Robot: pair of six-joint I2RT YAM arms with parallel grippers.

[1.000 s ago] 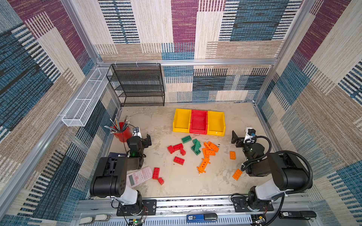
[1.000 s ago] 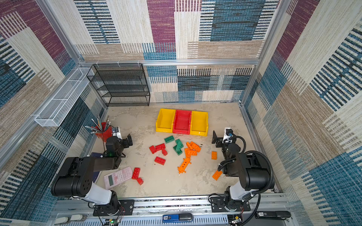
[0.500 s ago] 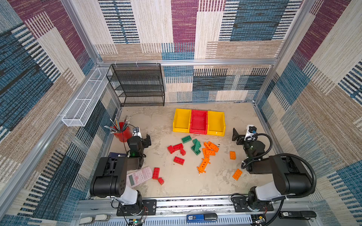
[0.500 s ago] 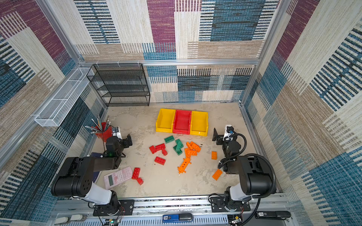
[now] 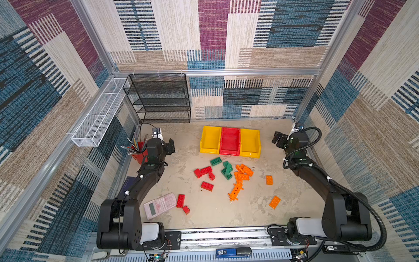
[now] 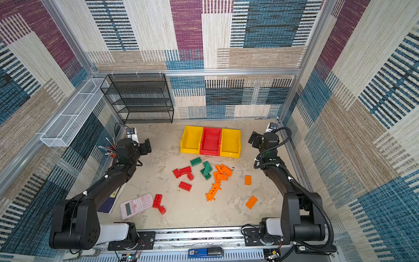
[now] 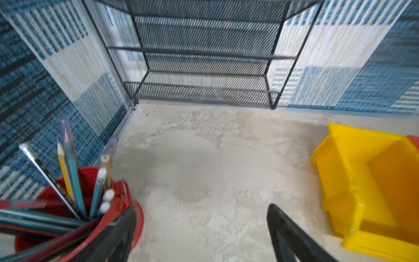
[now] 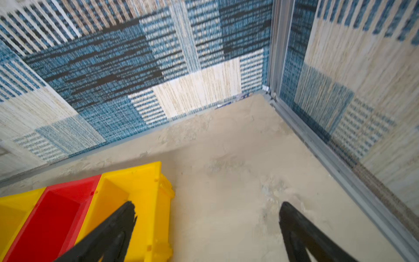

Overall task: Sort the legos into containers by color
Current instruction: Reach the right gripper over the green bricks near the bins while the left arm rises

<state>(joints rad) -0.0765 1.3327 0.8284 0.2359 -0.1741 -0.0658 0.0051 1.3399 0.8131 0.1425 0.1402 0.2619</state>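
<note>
Jaws spread and empty, the left gripper (image 5: 169,147) and right gripper (image 5: 278,138) are hovering apart from the bricks (image 5: 207,186), likely best targeting an outlying one.

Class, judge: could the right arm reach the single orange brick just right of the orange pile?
Probably yes: the right gripper is open and empty, the orange brick lies alone on bare table beside that arm, nothing standing between them.
</note>
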